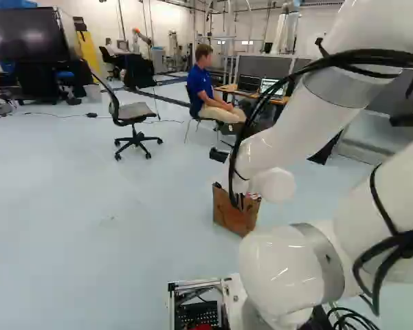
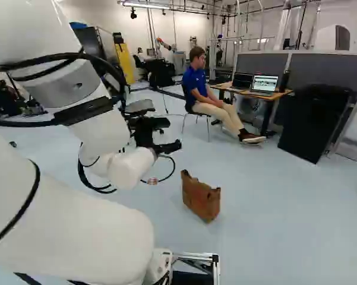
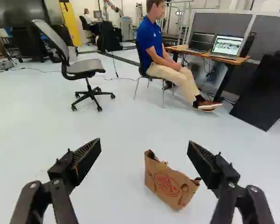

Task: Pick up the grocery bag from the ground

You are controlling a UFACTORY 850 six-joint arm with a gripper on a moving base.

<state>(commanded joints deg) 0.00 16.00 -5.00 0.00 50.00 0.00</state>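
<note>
With the jaws spread wide, the brown paper bag (image 3: 167,184), standing on the floor (image 3: 116,121) ahead at about one o'clock, should be centred between them and its top straddled low before any squeeze.

Bag (image 3: 156,179) brn, red-printed; swivel chair (image 3: 86,66) gry/blk; floor (image 3: 114,123) lt blue; arm (image 1: 282,144) wht, cables (image 1: 354,58) blk.

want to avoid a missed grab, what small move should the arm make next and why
Probably a slight sideways shift of the gripper toward the bag, before lowering: in the wrist view, the bag stands on the floor ahead, off the midline between the open fingers.
</note>
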